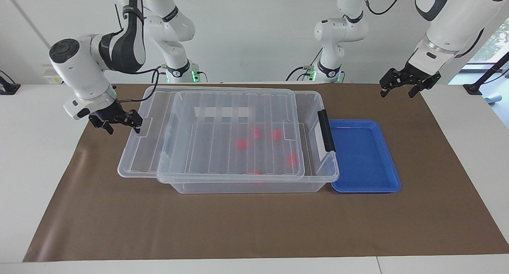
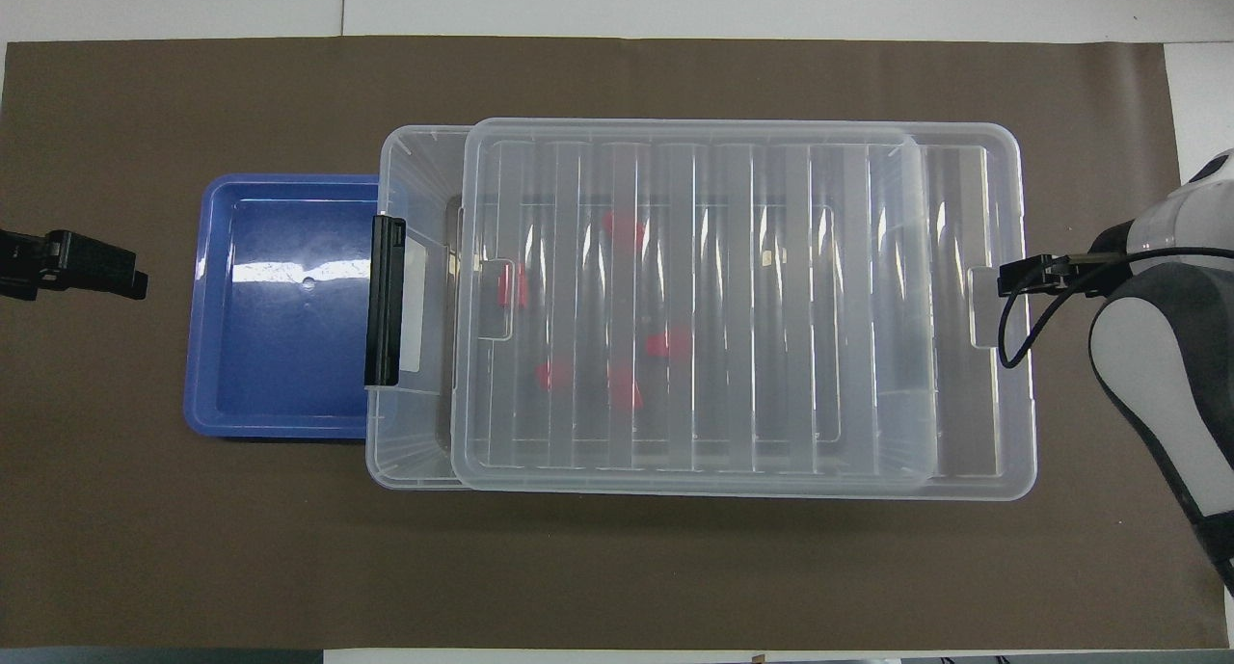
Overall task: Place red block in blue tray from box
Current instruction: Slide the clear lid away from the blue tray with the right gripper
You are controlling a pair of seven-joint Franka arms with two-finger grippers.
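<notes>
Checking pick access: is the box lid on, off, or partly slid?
Partly slid. The lid lies on the box, shifted toward the right arm's end, leaving a strip open beside the black latch; red blocks stay under it.

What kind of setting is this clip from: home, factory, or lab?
Most likely a robotics lab. Two arms, with the left hand and right hand raised, work at a white table covered by a brown mat. The only items are staged props: a clear box with red blocks and a blue tray.
</notes>
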